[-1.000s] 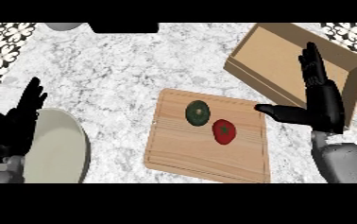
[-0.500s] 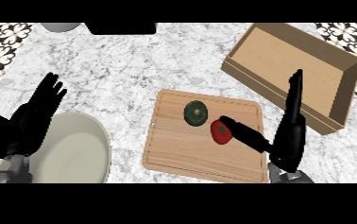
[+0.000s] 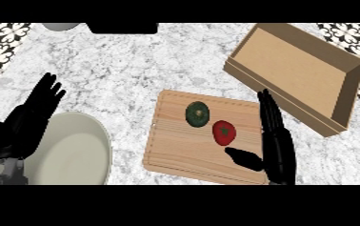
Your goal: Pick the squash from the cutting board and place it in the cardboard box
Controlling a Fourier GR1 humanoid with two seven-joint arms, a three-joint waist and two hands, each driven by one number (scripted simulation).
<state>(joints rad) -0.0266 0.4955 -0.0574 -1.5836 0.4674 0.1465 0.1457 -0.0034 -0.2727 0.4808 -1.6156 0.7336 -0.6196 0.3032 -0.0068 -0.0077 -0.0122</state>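
Observation:
A dark green squash [image 3: 197,113] lies on the wooden cutting board [image 3: 175,148], with a red tomato [image 3: 224,131] just to its lower right. The open cardboard box [image 3: 295,70] stands at the upper right, tilted, and holds nothing I can see. My right hand [image 3: 275,141] is open over the board's right edge, fingers straight and pointing up, thumb reaching left below the tomato. It touches neither vegetable. My left hand [image 3: 32,118] is open at the left edge, beside the plate.
A pale round plate [image 3: 70,148] lies at the lower left, partly under my left hand. A grey bowl [image 3: 60,26] and a black object [image 3: 123,27] sit at the counter's far edge. Marble counter [image 3: 134,72] stretches between the board and the far edge.
My right hand has moved left and down from the box side onto the board's right edge, close to the tomato. The view has hardly shifted, and the left hand shows at about the same height beside the plate.

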